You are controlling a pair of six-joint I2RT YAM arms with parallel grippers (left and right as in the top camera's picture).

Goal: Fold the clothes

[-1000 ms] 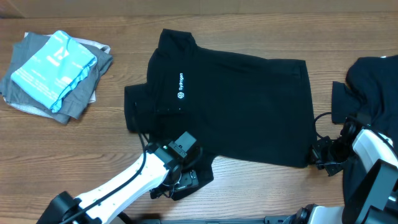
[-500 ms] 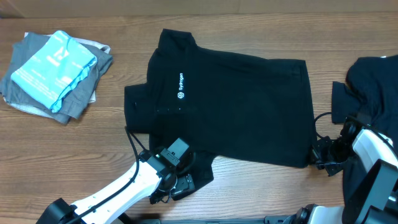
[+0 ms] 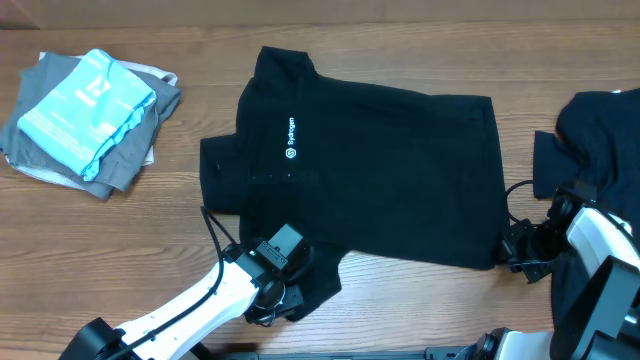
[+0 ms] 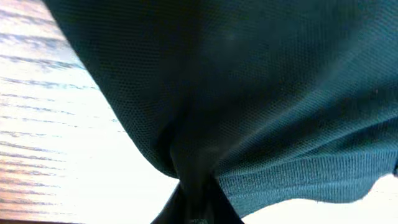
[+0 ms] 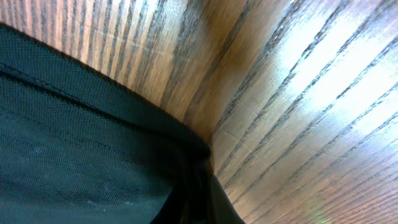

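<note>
nearest, the left pincer (image 3: 284, 298) is clamped shut on the near sleeve (image 3: 318, 272) of a black t-shirt (image 3: 390, 170). the right pincer (image 3: 512, 248) is pinched closed on its near hem corner. the shirt lies spread flat across the middle of the wooden surface (image 3: 150, 240). it looks soft, light and limp, so corners and edges suit gripping, and it will likely sag between holds.

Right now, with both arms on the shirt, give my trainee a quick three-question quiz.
1. True or false: the left end effector is shut on the black T-shirt's sleeve.
2. The light-blue folded garment lies on: A the gray clothes, B the black T-shirt, C the right arm.
3. Which part of the shirt does the right end effector pinch?
Key: 1 true; 2 A; 3 the hem corner.
</note>
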